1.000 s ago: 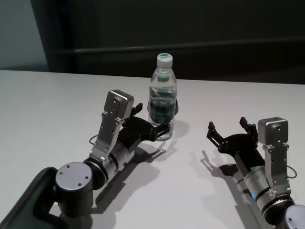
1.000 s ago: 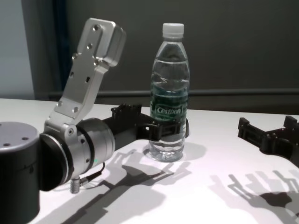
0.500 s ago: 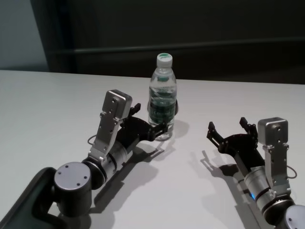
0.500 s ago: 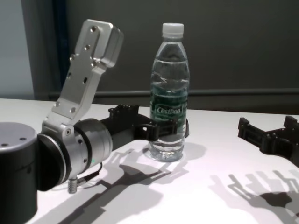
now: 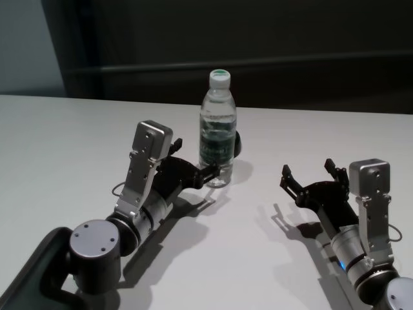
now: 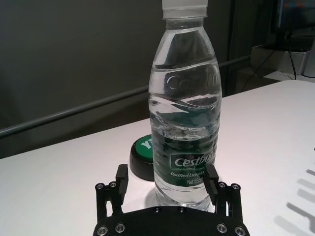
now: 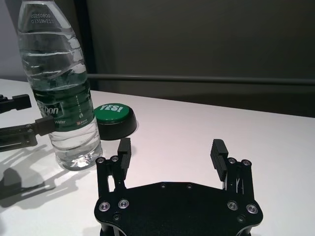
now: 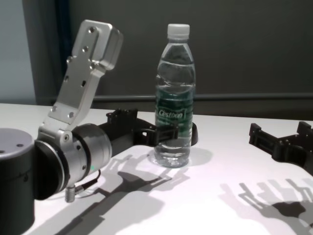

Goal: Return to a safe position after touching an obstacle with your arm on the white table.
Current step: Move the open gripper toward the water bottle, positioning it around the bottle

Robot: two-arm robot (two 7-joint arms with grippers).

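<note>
The obstacle, a clear water bottle (image 5: 217,132) with a white cap and green label, stands upright on the white table (image 5: 64,142). My left gripper (image 5: 199,158) is open, and its fingertips flank the bottle's lower part (image 6: 183,162) on both sides. I cannot tell whether they touch it. The chest view shows the left gripper (image 8: 146,126) low beside the bottle (image 8: 175,98). My right gripper (image 5: 308,171) rests open and empty at the right, well apart from the bottle (image 7: 59,88), with nothing between its fingers (image 7: 124,146).
A green push button (image 7: 114,115) in a black base sits on the table just behind the bottle, also seen from the left wrist as a green button (image 6: 142,153). A dark wall runs behind the table's far edge.
My left arm has drawn back toward my body and to the left, so its fingers reach less far around the bottle. The bottle shifted slightly left. The right arm has not moved.
</note>
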